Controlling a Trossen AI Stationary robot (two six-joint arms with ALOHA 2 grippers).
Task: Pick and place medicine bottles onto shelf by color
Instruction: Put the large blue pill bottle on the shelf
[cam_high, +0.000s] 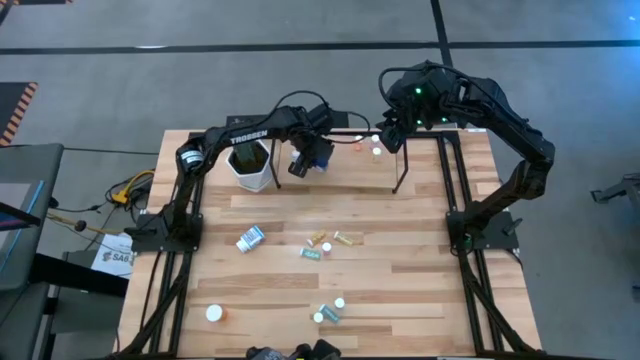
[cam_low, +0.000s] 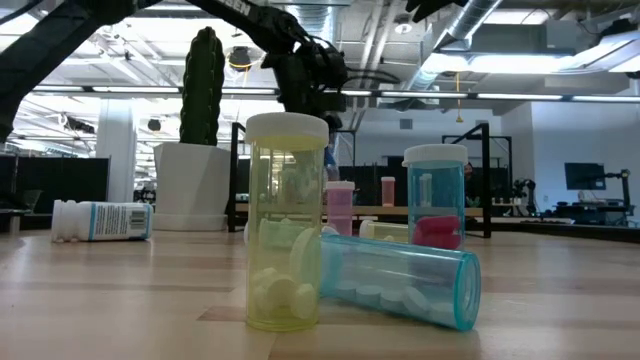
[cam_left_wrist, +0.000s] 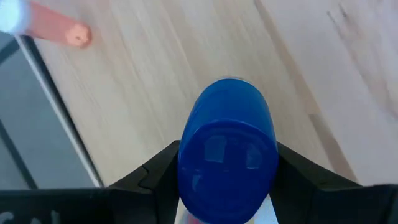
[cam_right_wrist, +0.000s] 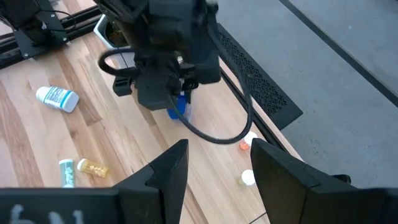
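Bottles, high view: most lie scattered on the desk (cam_high: 400, 270) toward its middle and near edge; the blue bottle (cam_high: 318, 160) hangs in the left gripper (cam_high: 308, 160) over the shelf (cam_high: 350, 170) at the far edge, beside the cactus pot (cam_high: 250, 165). An orange bottle (cam_high: 358, 145) and a white one (cam_high: 377, 151) already sit on the shelf, probably why the blue one is carried there.
Right arm, high view: right gripper (cam_high: 395, 135) hovers over the shelf's far right part, waiting.
Low view: a yellow bottle (cam_low: 287, 222) stands upright touching a teal bottle (cam_low: 398, 280) lying on its side; another teal one (cam_low: 435, 197) and a pink one (cam_low: 340, 208) stand behind. Only this view shows which are upright; the carried bottle is hard to make out here.
Left wrist view: fingers (cam_left_wrist: 152, 180) clamp the blue bottle from both sides, base toward the camera, above the shelf board; the grip is clearest here.
Right wrist view: right fingers (cam_right_wrist: 171, 171) stand apart with nothing between; beyond, the left gripper (cam_right_wrist: 180, 99) holds the blue bottle (cam_right_wrist: 178, 107), shown from outside, and a labelled white bottle (cam_right_wrist: 57, 98) lies on the desk.
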